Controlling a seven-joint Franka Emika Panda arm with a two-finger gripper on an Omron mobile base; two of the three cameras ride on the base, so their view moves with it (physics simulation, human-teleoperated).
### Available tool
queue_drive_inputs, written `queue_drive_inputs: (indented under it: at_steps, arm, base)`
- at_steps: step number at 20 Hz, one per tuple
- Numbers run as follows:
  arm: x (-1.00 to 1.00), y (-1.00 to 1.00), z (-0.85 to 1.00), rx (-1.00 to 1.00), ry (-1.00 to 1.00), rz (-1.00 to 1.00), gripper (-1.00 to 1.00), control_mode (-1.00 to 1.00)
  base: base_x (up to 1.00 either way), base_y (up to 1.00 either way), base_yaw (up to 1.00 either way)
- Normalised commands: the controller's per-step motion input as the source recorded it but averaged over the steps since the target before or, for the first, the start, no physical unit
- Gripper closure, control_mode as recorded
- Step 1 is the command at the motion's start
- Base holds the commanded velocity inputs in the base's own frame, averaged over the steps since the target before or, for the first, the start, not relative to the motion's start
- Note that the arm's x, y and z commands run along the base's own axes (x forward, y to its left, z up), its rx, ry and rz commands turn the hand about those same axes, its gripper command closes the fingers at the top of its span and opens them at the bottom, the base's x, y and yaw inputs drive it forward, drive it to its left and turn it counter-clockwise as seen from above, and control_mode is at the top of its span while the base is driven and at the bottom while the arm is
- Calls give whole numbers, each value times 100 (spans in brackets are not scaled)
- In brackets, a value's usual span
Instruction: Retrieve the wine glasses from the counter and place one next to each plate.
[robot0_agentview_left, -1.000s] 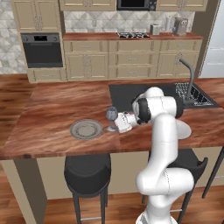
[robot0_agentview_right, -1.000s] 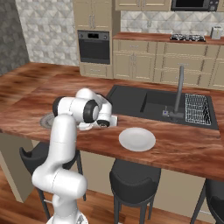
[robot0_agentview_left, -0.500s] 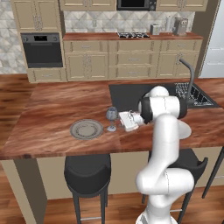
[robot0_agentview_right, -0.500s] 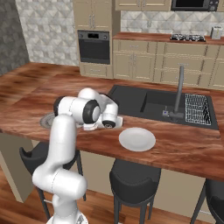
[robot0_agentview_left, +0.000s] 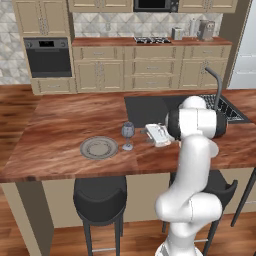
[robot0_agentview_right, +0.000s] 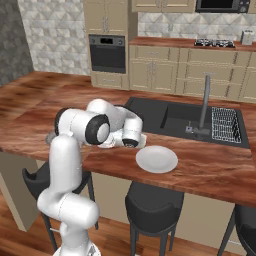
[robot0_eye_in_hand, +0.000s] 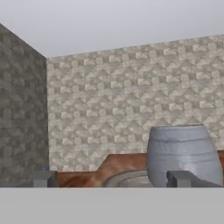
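Wine glass (robot0_agentview_left: 128, 135) number one stood upright on the counter (robot0_agentview_left: 60, 125), its round foot just to the right of the grey ringed plate (robot0_agentview_left: 99, 148), close beside the rim; I could not tell whether foot and rim touched. From my seat at the left base camera, the gripper (robot0_agentview_left: 150, 134) sat level above the wood a little to the right of that glass, pointing at it, with bare countertop between the fingertips and the stem. The fingers were spread wide and held nothing. Through the hand camera I saw the glass's blue-grey bowl (robot0_eye_in_hand: 183, 155) rising just beyond the right fingertip (robot0_eye_in_hand: 180, 179), with the curved edge of the grey plate (robot0_eye_in_hand: 127, 179) low behind it and a patterned tile wall (robot0_eye_in_hand: 131, 96) further off.

On the right base camera the white plate (robot0_agentview_right: 157, 159) lay flat on the near side of the counter (robot0_agentview_right: 210, 167), to the right of the arm and in front of the dark sink (robot0_agentview_right: 185, 120). No glass stood beside it. The arm's own bulk covered the gripper and the first glass from that side, so I could not judge them there. Far behind, against the back wall, ran beige cabinets (robot0_agentview_left: 150, 70) with an oven (robot0_agentview_left: 48, 56) at the left.
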Motion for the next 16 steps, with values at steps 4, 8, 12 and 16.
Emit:
queue_drive_inputs:
  at_steps: [4,8,12,16]
  arm:
    - [-100,-20,90,0,10,-16,-100,-100]
    - [-100,0,95,-1,11,-18,-100,-100]
    - [-100,0,91,0,12,-21,-100,-100]
    - [-100,0,82,0,13,-27,-100,-100]
  base:
    - [0,0,0]
    - [0,0,0]
    - [0,0,0]
    - [0,0,0]
